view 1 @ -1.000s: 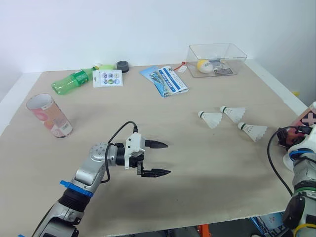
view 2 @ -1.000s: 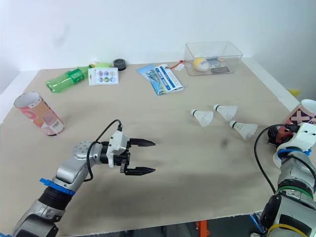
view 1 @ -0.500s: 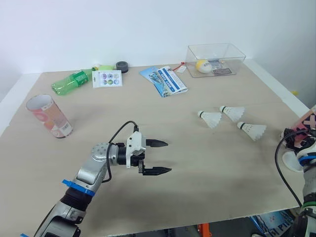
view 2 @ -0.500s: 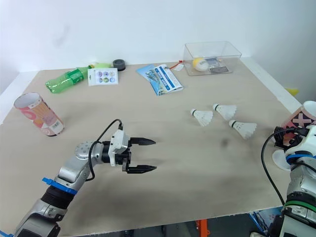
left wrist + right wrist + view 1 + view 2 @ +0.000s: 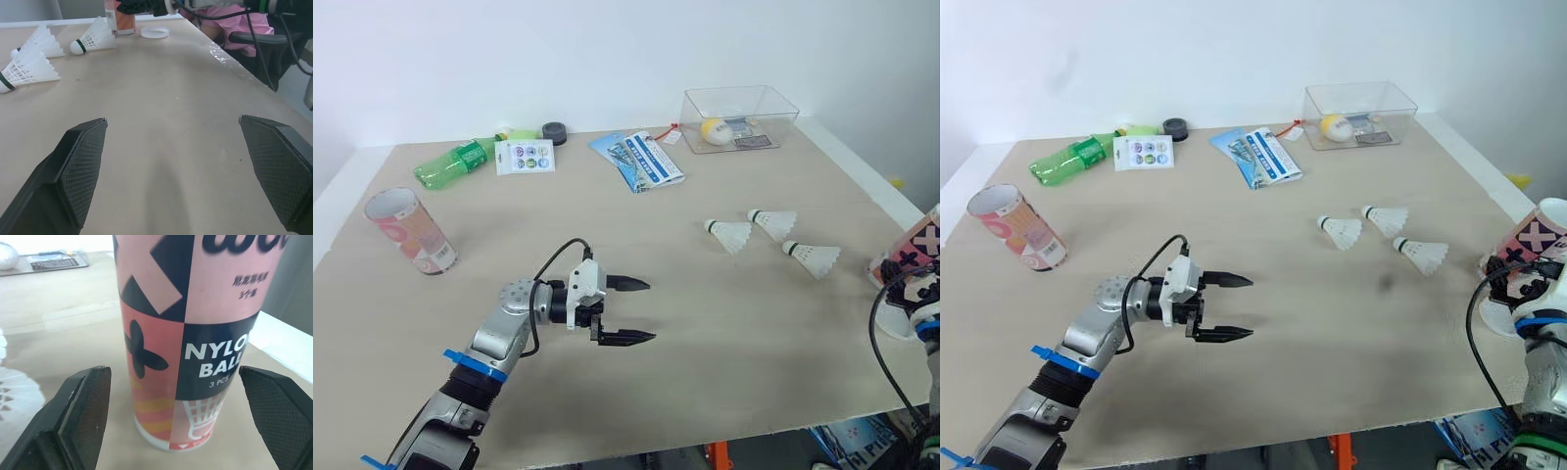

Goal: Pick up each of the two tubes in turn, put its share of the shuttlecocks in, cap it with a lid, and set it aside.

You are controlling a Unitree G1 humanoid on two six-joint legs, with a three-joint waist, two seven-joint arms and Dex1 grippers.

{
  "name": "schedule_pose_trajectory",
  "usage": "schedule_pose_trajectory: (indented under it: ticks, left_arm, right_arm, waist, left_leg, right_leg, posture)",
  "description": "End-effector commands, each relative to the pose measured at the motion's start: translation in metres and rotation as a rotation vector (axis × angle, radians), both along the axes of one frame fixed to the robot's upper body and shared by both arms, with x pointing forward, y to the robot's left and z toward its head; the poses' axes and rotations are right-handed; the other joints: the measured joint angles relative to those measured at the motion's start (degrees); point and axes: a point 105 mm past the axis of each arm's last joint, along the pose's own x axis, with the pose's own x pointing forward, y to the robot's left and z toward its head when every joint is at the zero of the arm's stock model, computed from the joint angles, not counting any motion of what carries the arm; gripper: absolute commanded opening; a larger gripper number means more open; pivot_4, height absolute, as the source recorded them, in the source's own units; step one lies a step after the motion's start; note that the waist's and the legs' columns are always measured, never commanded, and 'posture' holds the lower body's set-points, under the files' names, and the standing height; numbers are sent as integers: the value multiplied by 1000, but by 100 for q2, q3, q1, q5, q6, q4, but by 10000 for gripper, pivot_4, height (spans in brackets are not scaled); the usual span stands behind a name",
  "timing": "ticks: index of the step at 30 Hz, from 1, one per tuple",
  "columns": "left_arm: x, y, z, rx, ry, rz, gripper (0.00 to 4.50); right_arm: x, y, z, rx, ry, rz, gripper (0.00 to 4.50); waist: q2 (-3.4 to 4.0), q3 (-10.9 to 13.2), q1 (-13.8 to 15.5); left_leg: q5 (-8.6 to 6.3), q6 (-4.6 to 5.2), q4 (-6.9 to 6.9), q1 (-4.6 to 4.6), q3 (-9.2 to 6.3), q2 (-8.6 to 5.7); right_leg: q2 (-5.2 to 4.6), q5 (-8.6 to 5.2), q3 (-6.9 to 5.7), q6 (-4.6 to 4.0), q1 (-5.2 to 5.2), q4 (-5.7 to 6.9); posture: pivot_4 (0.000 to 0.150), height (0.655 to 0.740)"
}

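The left claw point(image 5: 649, 310) hovers low over the bare worktop point(image 5: 724, 382), its two fingers spread wide with nothing between them. Ahead of it and off towards the right arm lie three shuttlecocks point(image 5: 732, 235) point(image 5: 775, 222) point(image 5: 815, 258) on their sides, close together but not touching. Well out to this claw's left and behind it sits a pink and white shuttlecock tube point(image 5: 411, 230), its open mouth showing.

The right claw point(image 5: 173, 369) sits at the worktop's right edge, fingers apart on either side of a second shuttlecock tube point(image 5: 190, 333). This tube stands upright, pink and black, printed "NYLON BALL". There is a gap between each finger and the tube wall, so it is framed, not gripped. A white lid point(image 5: 155, 33) lies flat just beside this tube's foot.

Far beyond both claws, along the back of the worktop, lie a green plastic bottle point(image 5: 455, 162), a sticker card point(image 5: 526, 156), a small black cap point(image 5: 555, 131), a blue leaflet point(image 5: 638, 160) and a clear plastic box point(image 5: 773, 110) holding a yellow ball point(image 5: 715, 129).
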Motion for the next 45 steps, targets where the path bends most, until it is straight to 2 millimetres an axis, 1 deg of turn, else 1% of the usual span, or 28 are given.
schedule_pose_trajectory:
  ticks: [1,3,9,10,13,15,18,20,23,25,27,29,31,32,33,34,37,39,42,45]
  left_arm:
    - [1,-1,7,-7,-37,-18,45000]
    - [2,-1,6,-5,-37,-20,45000]
    - [10,-2,7,-11,-42,-11,45000]
    - [11,-2,7,-11,-42,-9,45000]
    - [14,-1,6,-13,-42,9,45000]
    - [16,1,6,-18,-43,29,45000]
    - [21,4,6,-26,-42,70,45000]
    - [23,7,6,-29,-47,101,45000]
    - [32,13,9,-50,-62,202,45000]
    - [40,21,13,-79,-59,302,45000]
    - [44,28,16,-99,-62,374,45000]
    - [49,41,19,-121,-71,487,45000]
    - [49,64,19,-157,-63,668,45000]
    - [47,73,19,-182,-46,745,45000]
    - [44,80,18,-192,-46,808,45000]
    - [41,84,18,-195,-46,844,45000]
    - [34,105,14,-224,-36,1039,45000]
    - [31,127,13,-264,-30,1220,45000]
    - [25,153,12,-314,-14,1424,45000]
    - [7,181,5,-356,4,1645,45000]
  right_arm:
    - [-12,-2,22,-25,-62,-31,44895]
    - [-17,3,23,-26,-59,-24,44895]
    - [-31,30,28,-6,-72,124,44895]
    - [-34,37,29,-34,-60,184,44895]
    - [-42,76,35,-126,-12,452,44895]
    - [-48,88,34,-159,22,576,44895]
    - [-51,103,31,-209,62,726,44895]
    - [-48,115,25,-240,93,827,44895]
    - [-37,150,21,-284,95,1028,44895]
    - [-24,177,24,-318,51,1155,44895]
    - [-15,201,27,-320,15,1265,44895]
    - [-4,230,29,-313,-29,1396,44895]
    - [13,278,28,-297,-71,1593,44895]
    - [17,298,28,-263,-75,1681,44895]
    - [20,313,27,-236,-74,1753,44895]
    - [21,321,27,-220,-73,1793,44895]
    - [34,349,26,-204,-75,1875,44895]
    - [39,362,23,-205,-60,1920,44895]
    - [44,372,19,-245,-57,1951,44895]
    - [55,380,21,-283,-88,1932,44895]
  waist:
    - [0,0,3]
    - [0,0,4]
    - [-1,0,5]
    - [0,0,9]
    - [3,-2,17]
    - [-3,1,7]
    - [-17,9,-4]
    - [-21,12,-1]
    - [-28,16,-26]
    - [-31,18,-55]
    - [-35,21,-78]
    - [-49,28,-89]
    - [-67,39,-136]
    - [-76,44,-174]
    - [-78,46,-156]
    - [-78,46,-135]
    - [-77,46,-13]
    - [-80,46,57]
    - [-84,48,35]
    - [-85,48,20]
  left_leg:
    - [0,0,0,-1,-1,0]
    - [0,0,0,-1,-1,0]
    - [0,0,0,-1,-2,1]
    - [0,0,0,-1,-3,1]
    - [-1,2,-2,-4,-7,1]
    - [-4,5,-3,-4,-8,2]
    - [-4,4,0,-3,-4,3]
    - [-4,4,0,-1,-7,3]
    - [-4,4,1,1,-7,4]
    - [-4,4,1,1,-8,7]
    - [-4,4,0,3,-8,10]
    - [-4,4,-1,2,-13,11]
    - [-5,2,-6,3,-13,19]
    - [-9,-4,-6,10,-8,29]
    - [-11,-7,-9,10,-10,33]
    - [-11,-7,-9,7,-13,39]
    - [-13,-12,-11,-9,-27,53]
    - [-19,-21,-7,-20,-30,42]
    - [-25,-31,3,-28,-20,23]
    - [-25,-32,8,-32,-9,12]
  right_leg:
    - [-1,0,0,0,0,0]
    - [-1,0,0,0,0,0]
    - [3,-2,0,-1,-1,-1]
    - [2,-2,0,-1,-1,-1]
    - [1,-5,-3,0,-1,-2]
    - [4,-10,-6,-2,-1,-3]
    - [4,-7,0,2,-1,-4]
    - [6,-7,0,2,0,-4]
    - [13,-7,1,2,1,-4]
    - [17,-6,2,1,0,-3]
    - [20,-4,3,1,0,-3]
    - [22,-3,-2,3,0,-2]
    - [29,10,0,16,0,-2]
    - [35,13,7,10,-1,-3]
    - [41,13,10,5,-2,-1]
    - [41,10,5,1,-4,-1]
    - [34,-2,-19,-15,-11,3]
    - [16,11,-32,-40,-15,3]
    - [-14,14,-31,-23,-19,-1]
    - [-29,22,-29,-8,-18,-8]
  posture:
    - [1500,7400]
    - [1500,7400]
    - [1500,7400]
    - [1500,7400]
    - [1500,7400]
    - [1500,7400]
    - [1500,7400]
    - [1500,7400]
    - [1500,7400]
    - [1500,7400]
    - [1500,7400]
    - [1500,7400]
    - [1500,7400]
    - [1500,7400]
    - [1500,7400]
    - [1500,7400]
    - [1500,7400]
    - [1500,7400]
    - [1500,7400]
    - [1500,7400]
